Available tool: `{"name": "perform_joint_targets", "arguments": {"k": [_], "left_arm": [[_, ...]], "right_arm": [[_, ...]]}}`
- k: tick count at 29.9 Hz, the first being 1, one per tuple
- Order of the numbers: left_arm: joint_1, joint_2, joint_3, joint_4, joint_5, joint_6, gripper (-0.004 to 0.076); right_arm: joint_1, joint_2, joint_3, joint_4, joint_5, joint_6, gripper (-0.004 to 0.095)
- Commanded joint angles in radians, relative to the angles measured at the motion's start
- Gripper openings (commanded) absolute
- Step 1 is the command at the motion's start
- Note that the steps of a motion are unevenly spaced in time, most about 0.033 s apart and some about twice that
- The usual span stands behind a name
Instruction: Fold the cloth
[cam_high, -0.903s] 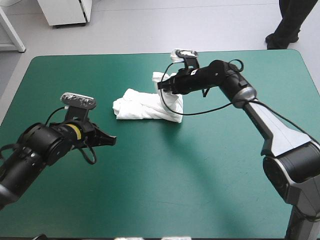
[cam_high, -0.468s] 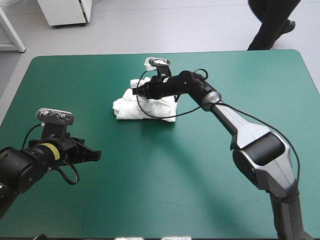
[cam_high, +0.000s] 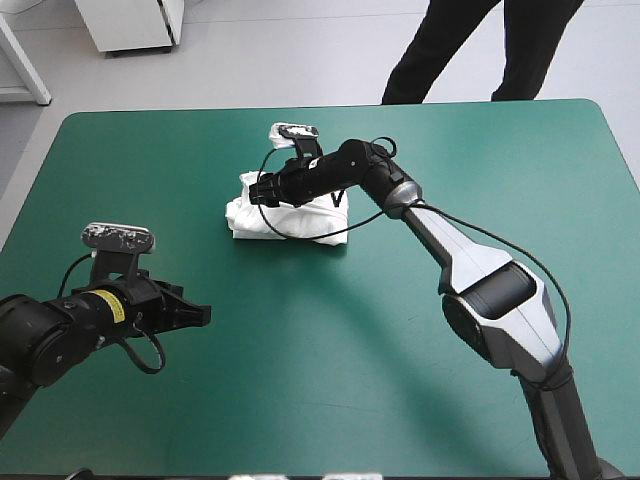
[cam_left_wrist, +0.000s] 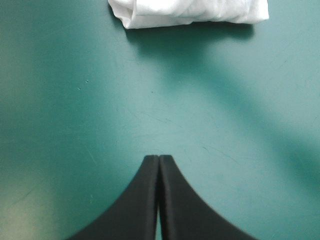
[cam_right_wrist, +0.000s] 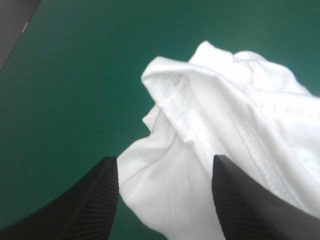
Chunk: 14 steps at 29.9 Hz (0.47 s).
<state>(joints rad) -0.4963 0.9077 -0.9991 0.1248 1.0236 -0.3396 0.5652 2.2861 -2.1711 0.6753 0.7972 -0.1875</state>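
While the right arm (cam_high: 470, 260) stretches far forward and across the surface (cam_high: 400, 350), its forearm low over the teal-green cover, the right hand (cam_high: 258, 190) lies at the far left corner of the T-shirt (cam_high: 290, 220). Seen from its own wrist, this hand (cam_right_wrist: 165, 160) is open: the two black fingers (cam_right_wrist: 90, 200) stand well apart, and white cloth fills the gap between them and runs on ahead. Whether the fingers press on the cloth cannot be told.

The left arm (cam_high: 50, 335) is drawn back near the surface's left edge, on the near side, with the left hand (cam_high: 198, 315) held over bare cover and well apart from the T-shirt. Its fingers (cam_left_wrist: 145, 200) are closed on nothing, meeting in one pointed arch (cam_left_wrist: 158, 160) above the teal-green cover (cam_left_wrist: 75, 100).

The T-shirt sits in the far half of the surface, a little left of the middle. It is a white, loosely folded bundle, longer across than deep, rumpled rather than crisp. From the left wrist it (cam_left_wrist: 190, 11) shows as a soft roll with a rounded fold at one end, lying well ahead of the closed tips and casting a shadow on the cover. From the right wrist it (cam_right_wrist: 225, 125) shows layered folds with stitched hems running along them, and one edge bulging up toward the green (cam_right_wrist: 75, 75) beyond.
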Motion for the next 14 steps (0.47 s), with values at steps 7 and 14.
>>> {"name": "perform_joint_targets", "arguments": {"k": [7,14], "left_arm": [[0.0,-0.013,-0.02,-0.005,-0.043,-0.007,-0.001],[0.0,-0.017,-0.02,-0.005,-0.043,-0.009,-0.001]], "right_arm": [[-0.043,-0.15,-0.049,-0.284,0.13,0.176,0.0538],[-0.136,-0.167,-0.044,-0.401,0.326,0.25,0.0536]]}}
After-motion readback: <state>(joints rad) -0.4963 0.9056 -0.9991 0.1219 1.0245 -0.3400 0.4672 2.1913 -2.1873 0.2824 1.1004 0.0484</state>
